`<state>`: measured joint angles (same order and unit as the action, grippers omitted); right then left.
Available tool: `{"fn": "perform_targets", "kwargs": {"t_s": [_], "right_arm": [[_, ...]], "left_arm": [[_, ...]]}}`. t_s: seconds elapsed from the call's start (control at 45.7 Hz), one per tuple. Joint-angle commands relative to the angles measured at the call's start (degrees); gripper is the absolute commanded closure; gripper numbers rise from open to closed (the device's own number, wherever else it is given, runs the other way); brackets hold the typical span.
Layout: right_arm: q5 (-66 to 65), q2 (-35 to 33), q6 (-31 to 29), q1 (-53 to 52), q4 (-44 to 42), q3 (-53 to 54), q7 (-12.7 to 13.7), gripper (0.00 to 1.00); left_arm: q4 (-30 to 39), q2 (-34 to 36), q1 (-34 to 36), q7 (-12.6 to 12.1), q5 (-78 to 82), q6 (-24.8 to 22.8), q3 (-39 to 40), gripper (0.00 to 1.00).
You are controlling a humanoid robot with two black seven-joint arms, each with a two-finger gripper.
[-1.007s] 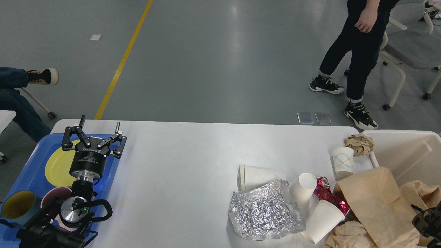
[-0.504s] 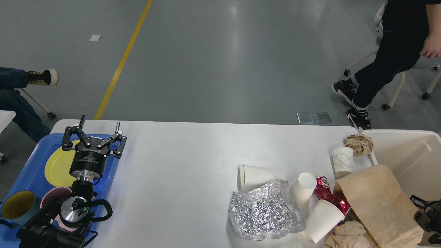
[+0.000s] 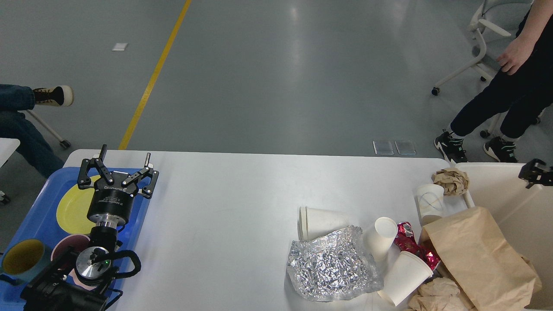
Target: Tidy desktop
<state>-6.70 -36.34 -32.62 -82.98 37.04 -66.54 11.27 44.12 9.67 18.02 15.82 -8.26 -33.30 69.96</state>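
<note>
The left gripper [image 3: 116,166] hangs with fingers apart over the blue tray [image 3: 36,220], holding nothing. The right gripper [image 3: 535,172] shows only a dark tip over the bin [image 3: 497,181]; I cannot tell its state. Across the desktop [image 3: 224,203], cups [image 3: 322,221], foil [image 3: 330,265] and a paper bag [image 3: 479,255] crowd the right end. Reaching in could knock the toppled cups rolling off the near edge.

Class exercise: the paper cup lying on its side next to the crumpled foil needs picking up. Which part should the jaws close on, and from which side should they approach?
Probably best: grip the cup across its mid-body, coming straight down from above. It lies on the desktop with its rim to the left, so the rounded wall faces up. The foil crowds its near side, so a low approach from there looks blocked.
</note>
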Motion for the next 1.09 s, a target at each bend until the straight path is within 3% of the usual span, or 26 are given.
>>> {"fn": "perform_targets", "kwargs": {"t_s": [0.0,0.285,0.591,0.723,0.832,0.942,1.073], "right_arm": [[-0.1,2.4,-5.2,-15.8,13.6,-6.7,0.2,0.0],[0.8,14.5,-22.0,-41.6,34.4,-11.6,0.2,0.0],[0.8,8.5,-21.5,-66.9,60.5,-11.5,-0.5,0.02],[0.6,7.9,-19.7,-67.8,61.8,-11.2,-0.9,0.14],[-0.2,8.1,-15.1,-63.6,61.7,-11.6,-1.3,0.14],[-3.7,8.8,-6.2,-54.1,59.6,-11.9,-1.4,0.12],[-7.4,10.5,7.9,-38.2,52.8,-14.9,-5.3,0.13]], "left_arm": [[0.0,0.0,0.0,0.0,0.0,0.1,0.0,0.04],[0.0,0.0,0.0,0.0,0.0,0.1,0.0,0.04],[0.0,0.0,0.0,0.0,0.0,0.1,0.0,0.04],[0.0,0.0,0.0,0.0,0.0,0.1,0.0,0.04],[0.0,0.0,0.0,0.0,0.0,0.1,0.0,0.04],[0.0,0.0,0.0,0.0,0.0,0.0,0.0,0.04],[0.0,0.0,0.0,0.0,0.0,0.0,0.0,0.04]]}}
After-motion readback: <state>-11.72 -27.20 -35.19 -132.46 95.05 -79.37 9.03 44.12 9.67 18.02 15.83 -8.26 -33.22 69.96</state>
